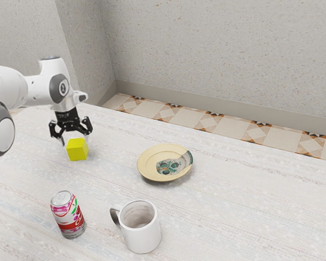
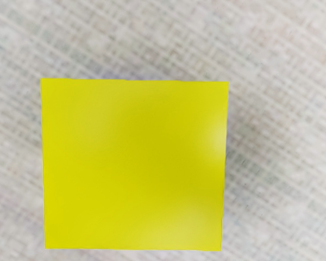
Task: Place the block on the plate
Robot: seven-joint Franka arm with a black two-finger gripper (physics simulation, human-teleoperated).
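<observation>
Currently, in the exterior view, the gripper (image 1: 76, 140) points down over the yellow block (image 1: 77, 150), its two fingers spread wide, one toward each side of the block. The block rests flat on the pale surface (image 1: 217, 217), off the plate (image 1: 150, 161) and well apart from it. It is cube-shaped, with no evident long axis; one side face is turned to the camera, and a narrower one faces the exterior view's right. The plate lies to the exterior view's right of the block, with a patterned area toward its right part. A drink can (image 1: 68, 214) stands upright nearer the camera; beside it is a white mug (image 1: 143, 237), upright, its handle toward the exterior view's left.

In the wrist view, the block presents a near-square top directly under the hand, its edges running oblique to the surface's woven lines.
</observation>
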